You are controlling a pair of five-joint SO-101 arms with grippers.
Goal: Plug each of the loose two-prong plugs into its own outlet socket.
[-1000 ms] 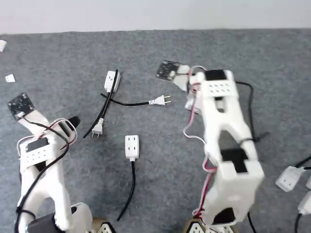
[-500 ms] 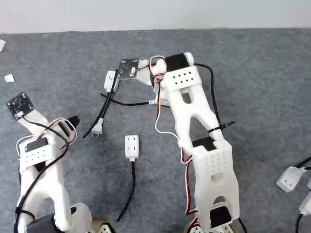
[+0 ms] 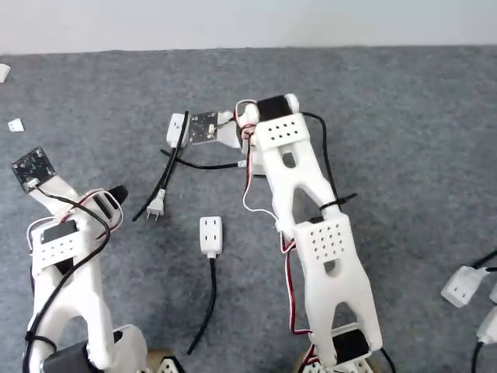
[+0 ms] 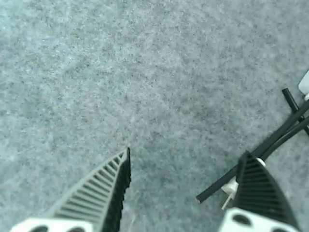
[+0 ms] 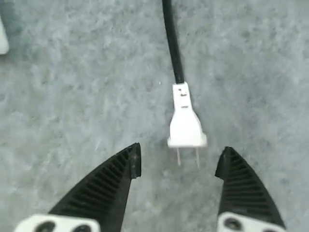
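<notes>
Two white outlet sockets lie on the grey carpet: one [image 3: 210, 234] in the middle, one [image 3: 178, 128] farther back with black cords crossing it. A white two-prong plug [image 3: 157, 207] lies left of the middle socket. My left gripper [image 3: 114, 197] stands just left of it, open [image 4: 187, 155], with that plug [image 4: 229, 189] half hidden behind one finger. The second plug [image 5: 186, 124] lies flat on its black cord, prongs pointing between the spread fingers of my open right gripper [image 5: 182, 151], which hovers over it without touching. In the high view the right arm [image 3: 289, 167] covers most of that plug.
More white socket blocks [image 3: 463, 285] lie at the right edge of the carpet. Two small white scraps [image 3: 15, 124] sit at the far left. Black cords [image 3: 194, 165] cross between the back socket and the plugs. A cord [image 3: 207, 299] runs from the middle socket toward the front.
The right arm has swung left across the table and now stretches over the plug near the middle. The left arm and the plugs have not moved.
</notes>
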